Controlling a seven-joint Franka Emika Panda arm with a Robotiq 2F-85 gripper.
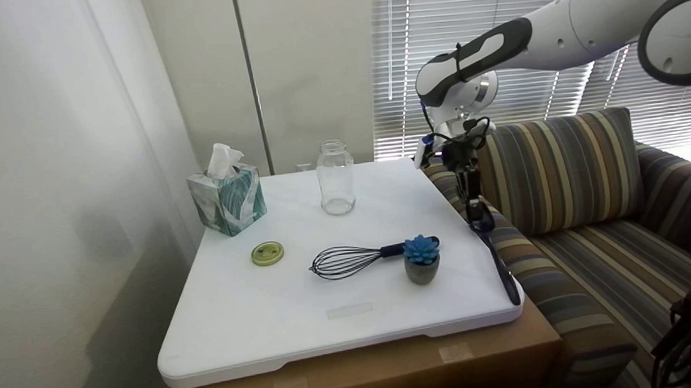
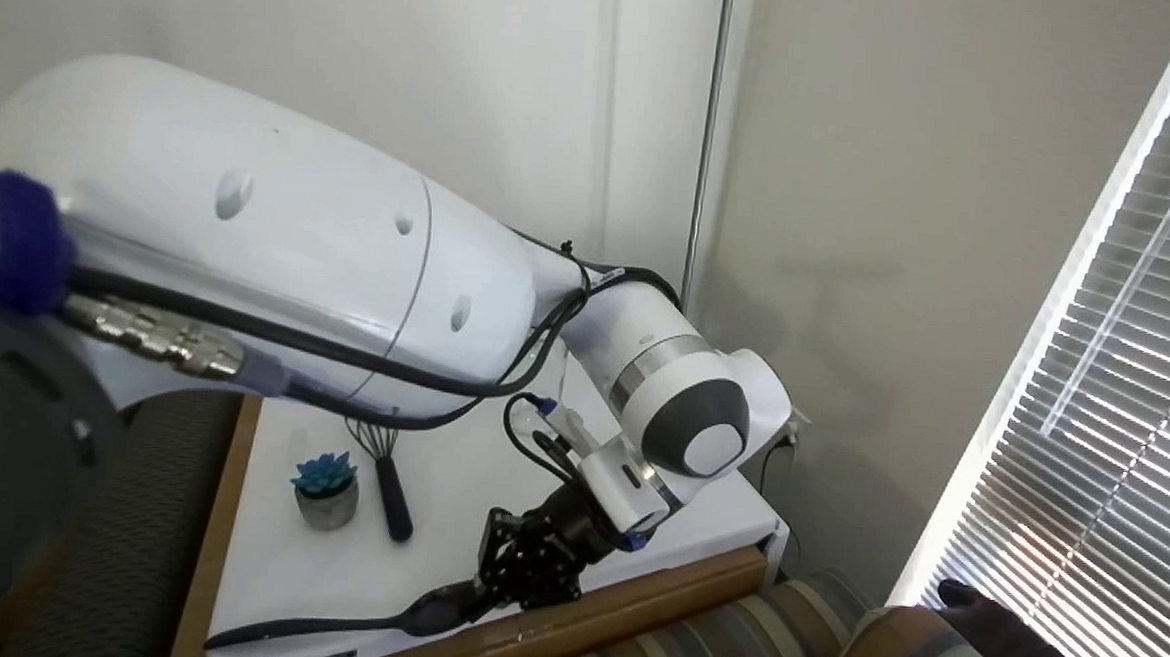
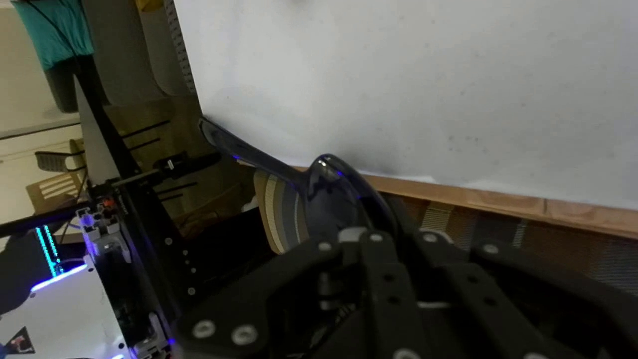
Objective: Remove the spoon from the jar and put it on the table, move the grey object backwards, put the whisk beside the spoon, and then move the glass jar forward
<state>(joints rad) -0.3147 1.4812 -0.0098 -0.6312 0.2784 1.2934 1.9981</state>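
Long slim black spoon [image 1: 499,263], lower right in an exterior view, pinched by the oval bowl in the black gripper [image 1: 474,204], along the rim of the white tabletop [image 1: 281,315]. If released, could topple onto the striped fabric sofa [image 1: 573,259] for want of support! Hard to read at the pinch, black on black; unclear whether touching down.

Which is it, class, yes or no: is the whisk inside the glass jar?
No, the whisk lies on the table, apart from the jar.
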